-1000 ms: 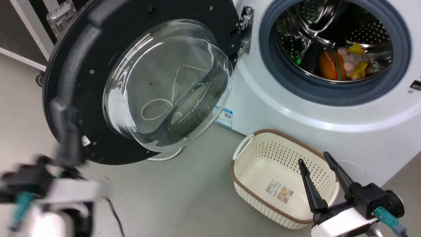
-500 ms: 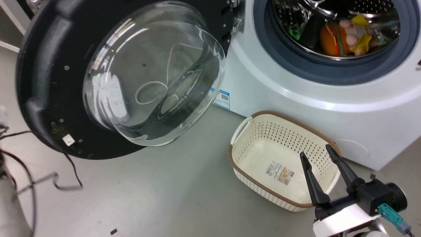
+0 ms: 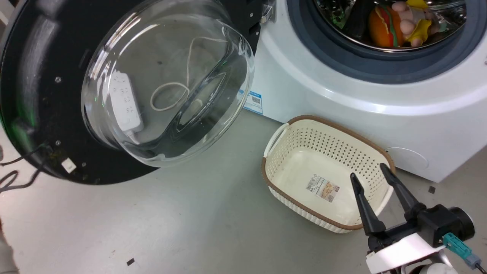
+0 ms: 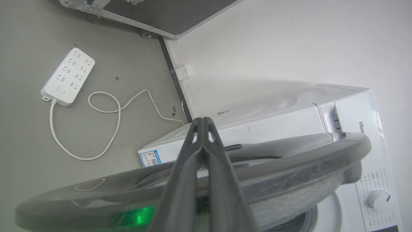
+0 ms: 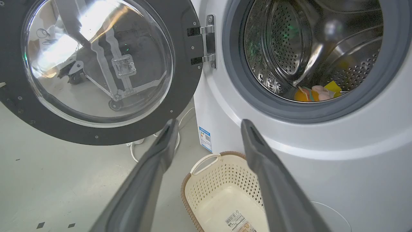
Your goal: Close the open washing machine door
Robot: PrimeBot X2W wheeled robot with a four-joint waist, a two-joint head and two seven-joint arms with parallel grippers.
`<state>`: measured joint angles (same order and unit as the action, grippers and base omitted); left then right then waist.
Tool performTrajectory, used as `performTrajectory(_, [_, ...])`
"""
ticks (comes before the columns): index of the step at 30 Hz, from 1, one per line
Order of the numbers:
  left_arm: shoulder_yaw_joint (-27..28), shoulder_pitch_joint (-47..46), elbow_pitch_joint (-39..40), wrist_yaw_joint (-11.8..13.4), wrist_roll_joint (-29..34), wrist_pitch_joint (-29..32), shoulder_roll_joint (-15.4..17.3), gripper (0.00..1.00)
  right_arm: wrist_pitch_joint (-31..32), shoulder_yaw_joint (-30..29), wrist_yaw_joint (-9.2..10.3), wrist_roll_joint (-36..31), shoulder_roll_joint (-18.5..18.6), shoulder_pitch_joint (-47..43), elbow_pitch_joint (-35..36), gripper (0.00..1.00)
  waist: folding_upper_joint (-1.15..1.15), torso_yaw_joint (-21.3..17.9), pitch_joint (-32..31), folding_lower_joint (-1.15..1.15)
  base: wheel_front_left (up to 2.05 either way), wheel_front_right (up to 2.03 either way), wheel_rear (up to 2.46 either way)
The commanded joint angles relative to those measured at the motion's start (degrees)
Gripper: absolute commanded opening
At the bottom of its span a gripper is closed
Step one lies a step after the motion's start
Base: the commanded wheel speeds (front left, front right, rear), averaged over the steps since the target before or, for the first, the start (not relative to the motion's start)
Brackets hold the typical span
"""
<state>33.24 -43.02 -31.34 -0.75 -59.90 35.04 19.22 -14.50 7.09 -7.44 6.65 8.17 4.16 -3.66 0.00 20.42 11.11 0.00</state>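
Observation:
The washing machine door stands swung open at the left, a black ring around a bulging clear glass bowl, hinged to the white washing machine. In the left wrist view my left gripper is shut with nothing in it. Its fingers cross the door's dark rim, seen edge-on, and the tips reach past it; whether they touch it I cannot tell. My right gripper is open and empty at the lower right, over the basket's near corner. Its fingers point at the machine's front between the door and the drum opening.
A cream perforated basket sits on the grey floor before the machine. Soft toys lie in the steel drum. A white power strip and its cord lie on the floor behind the door. Dark cables hang at the left edge.
The head camera has shifted, so door and machine sit higher and further left in the picture. The blurred left arm at the door's lower-left rim has left the head picture. The right gripper has barely moved.

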Motion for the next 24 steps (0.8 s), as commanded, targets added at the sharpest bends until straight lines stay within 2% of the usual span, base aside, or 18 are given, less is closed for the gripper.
performTrajectory(1, [-0.1,0.8,0.4,-1.1,-1.0,2.2,0.1,0.00,-0.5,-0.1,-0.05,0.3,0.2,1.2,-0.3,1.00,0.00,-0.3,-0.2,0.00,0.00,0.00,0.00])
performTrajectory(6, [-0.8,4.6,3.5,-3.7,-6.0,11.5,-1.0,0.00,-0.5,-0.9,-0.05,0.4,-0.3,0.9,-0.7,1.00,0.00,-0.8,-1.8,0.00,0.00,0.00,0.00])
performTrajectory(11, [-1.8,9.7,8.9,-4.6,-10.9,19.8,-4.1,0.00,-0.5,-2.2,-0.05,0.2,-1.3,0.3,-1.3,1.00,0.00,-1.2,-4.2,0.00,0.00,0.00,0.00])
performTrajectory(19, [-5.5,22.2,23.2,-4.4,-15.2,26.2,-13.9,0.00,-0.5,-6.7,-0.05,-0.5,-3.6,-1.2,-1.9,1.00,0.00,-3.3,-9.3,0.00,0.00,0.00,0.00])
performTrajectory(24, [-11.4,30.1,27.9,-4.0,-19.2,26.8,-16.2,0.00,-0.5,-9.4,-0.05,-1.5,-4.1,-2.2,-1.9,1.00,0.00,-5.7,-11.2,0.00,0.00,0.00,0.00])
